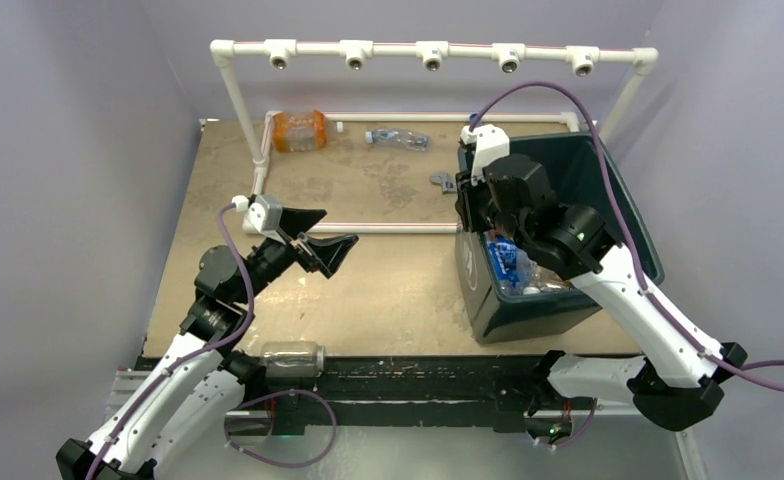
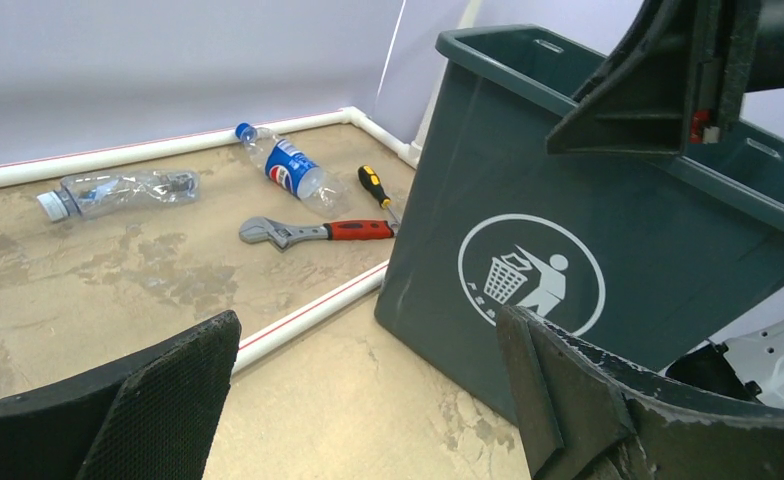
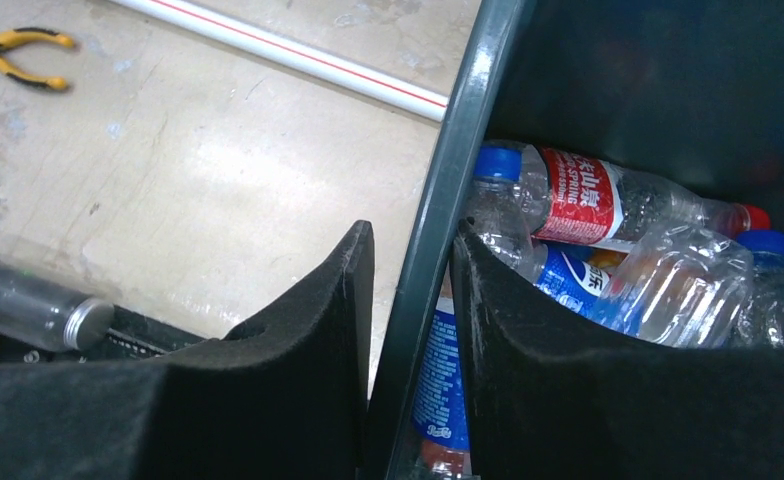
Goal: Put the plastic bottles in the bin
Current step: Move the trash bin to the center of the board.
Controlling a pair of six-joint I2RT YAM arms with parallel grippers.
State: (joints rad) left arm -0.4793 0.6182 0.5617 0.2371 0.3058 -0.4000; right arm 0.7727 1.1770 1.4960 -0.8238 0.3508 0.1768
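Note:
The dark green bin stands at the right, with several plastic bottles inside. My right gripper is shut on the bin's left wall, one finger outside and one inside beside a red-labelled bottle and a blue-labelled one. My left gripper hangs open and empty over the table's middle, facing the bin's logo side. On the table lie an orange bottle, a clear bottle and a blue-labelled bottle. Another clear bottle lies at the near edge.
A red-handled wrench and a yellow-and-black screwdriver lie beside the bin's far corner. Yellow pliers lie on the table. A white pipe frame crosses the table and rises at the back.

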